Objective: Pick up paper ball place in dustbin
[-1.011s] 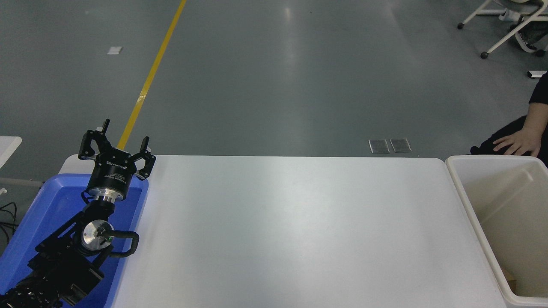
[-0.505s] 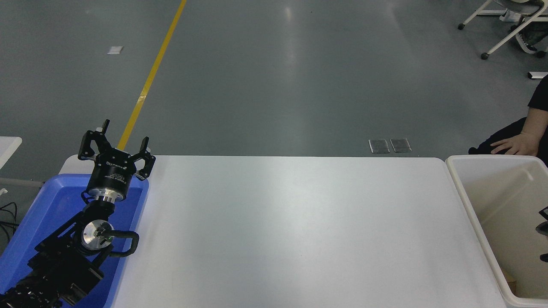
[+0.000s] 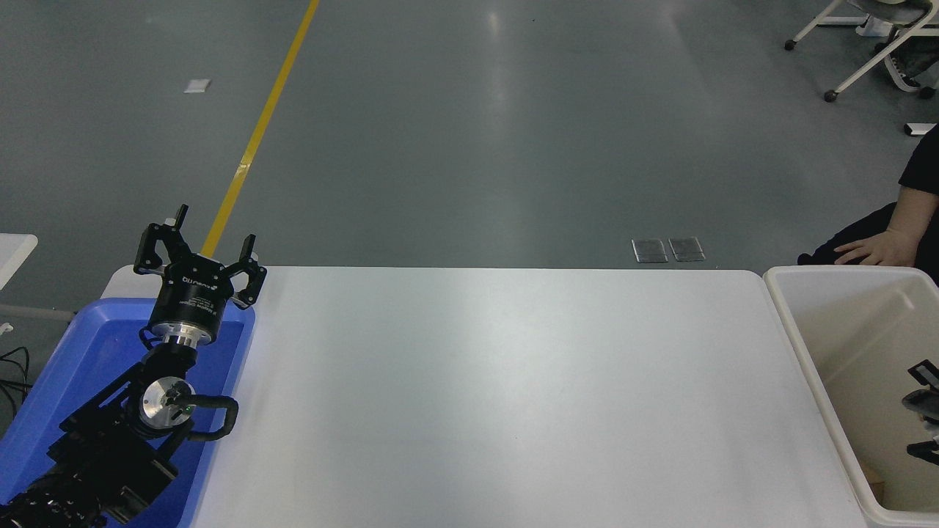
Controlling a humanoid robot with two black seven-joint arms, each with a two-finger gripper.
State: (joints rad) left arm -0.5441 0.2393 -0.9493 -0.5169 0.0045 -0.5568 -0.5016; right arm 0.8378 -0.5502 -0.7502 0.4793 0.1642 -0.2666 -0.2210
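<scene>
One dustbin point(image 3: 799, 352) at right; one right gripper point(image 3: 926, 411) edging in, finger state unclear; one left gripper point(image 3: 198, 246) lower left, fingers spread.

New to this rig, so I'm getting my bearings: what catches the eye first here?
The left tool, open, stands parked over the blue tray at the white table's left end. At the right end is the big off-white dustbin, with the right tool just showing over it at the picture's edge.
</scene>
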